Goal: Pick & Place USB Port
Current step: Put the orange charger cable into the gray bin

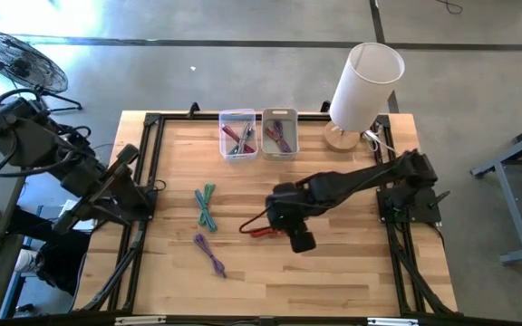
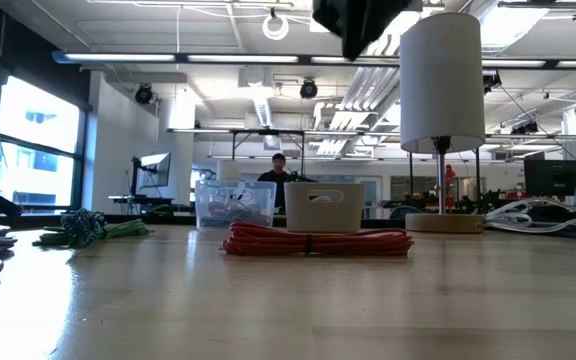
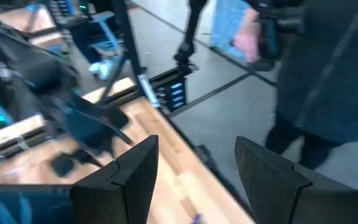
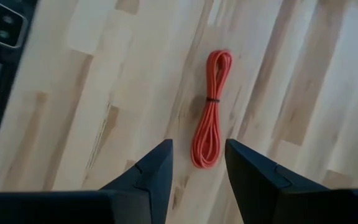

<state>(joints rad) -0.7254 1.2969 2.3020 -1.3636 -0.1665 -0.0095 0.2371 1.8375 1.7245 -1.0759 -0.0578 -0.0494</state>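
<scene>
Now, with its fingers spread and empty, the right gripper [image 4: 197, 165] hovers above the red coiled cable [image 4: 209, 110] on the table's middle, and should descend straddling the black tie.

Red cable [image 4: 209, 109] coiled, tied at middle, flat on table [image 4: 92, 93], mid-table.

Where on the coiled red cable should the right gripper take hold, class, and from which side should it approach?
Probably at the middle, near the dark tie that pinches the red cable into a slim bundle. It lies flat on the table, so come from straight above, fingers straddling its narrow width. The right gripper hangs open over one end, already in line.
</scene>
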